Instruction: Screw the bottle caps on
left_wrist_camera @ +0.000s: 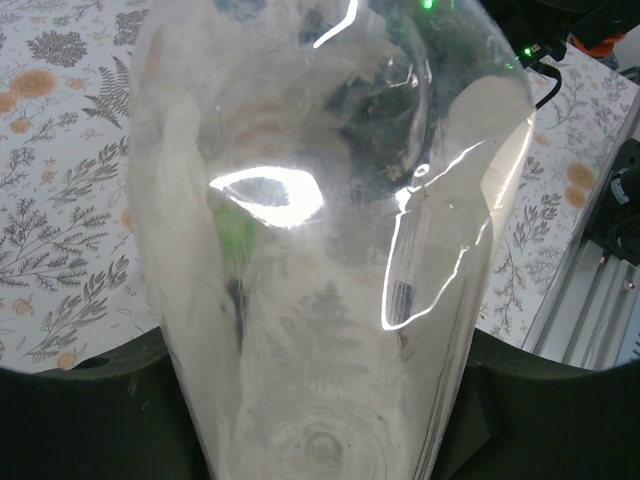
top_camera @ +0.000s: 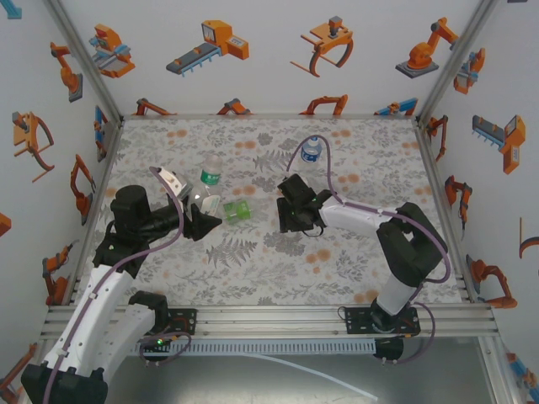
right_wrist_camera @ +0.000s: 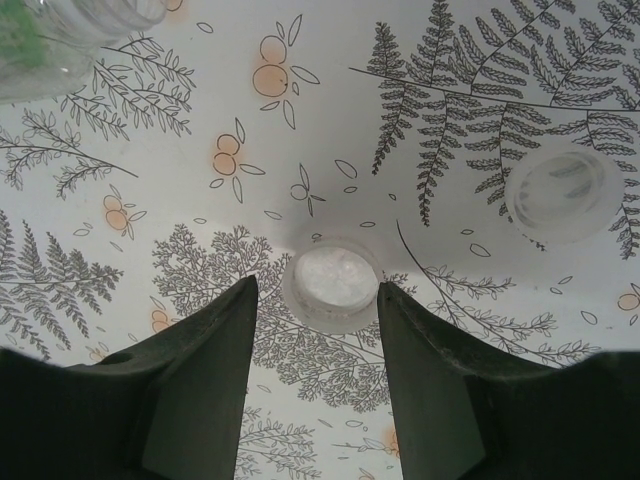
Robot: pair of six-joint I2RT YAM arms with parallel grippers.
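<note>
My left gripper [top_camera: 205,220] is shut on the base of a clear, colourless bottle [top_camera: 237,210] held roughly upright over the table. In the left wrist view that bottle [left_wrist_camera: 330,250] runs from between the dark fingers [left_wrist_camera: 90,420] away from the camera. My right gripper [right_wrist_camera: 318,290] points down at the table, open. A whitish bottle cap [right_wrist_camera: 333,283] lies on the cloth just beyond its tips, with a gap on each side. A second whitish cap [right_wrist_camera: 563,192] lies to the right. In the top view the right gripper [top_camera: 296,220] is right of the held bottle.
A bottle with a green-and-white label [top_camera: 210,175] stands just behind the left gripper. A blue-labelled bottle [top_camera: 312,150] stands at the back centre. A bottle neck [right_wrist_camera: 70,30] shows at the right wrist view's top left. Printed walls [top_camera: 76,126] enclose the flower-patterned table [top_camera: 253,269].
</note>
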